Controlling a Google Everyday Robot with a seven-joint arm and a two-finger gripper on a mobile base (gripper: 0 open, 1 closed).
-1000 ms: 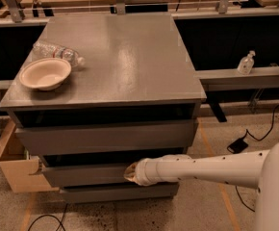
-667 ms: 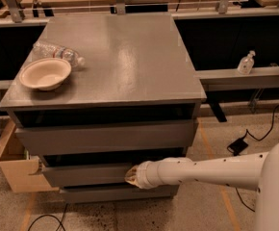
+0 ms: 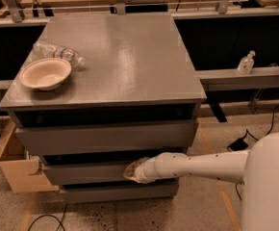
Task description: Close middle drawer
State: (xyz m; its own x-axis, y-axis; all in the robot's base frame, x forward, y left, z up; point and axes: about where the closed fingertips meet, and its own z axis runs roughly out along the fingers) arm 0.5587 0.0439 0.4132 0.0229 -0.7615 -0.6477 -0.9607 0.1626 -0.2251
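Grey cabinet (image 3: 130, 57) with three stacked fronts, viewed from above and in front. Middle drawer (image 3: 82, 173), the second front down, apparently standing a little way out, with a dark gap above its plain flat face. White arm (image 3: 197, 166) reaching in from the right, with the gripper (image 3: 131, 171) at its tip touching or all but touching that face, somewhat right of the middle. Shown only as a pale blunt tip against the grey, but clenched. Main risk: an off-centre push twisting the drawer on its runners and jamming it short of shut. Second risk: the tip sliding on the handle-less face, up into the gap under the upper drawer (image 3: 106, 137) or down onto the lowest front (image 3: 115, 192), and getting pinched there during the push. Third risk: too hard a shove rocking the cabinet, setting the plastic bottle (image 3: 55, 52), lying on its side at the top's left, rolling, or nudging the bowl (image 3: 45, 73) just in front of it toward the near edge. Also worth watching: a cardboard box (image 3: 19, 174) on the floor, close beside the drawer's left corner, possibly snagging it.
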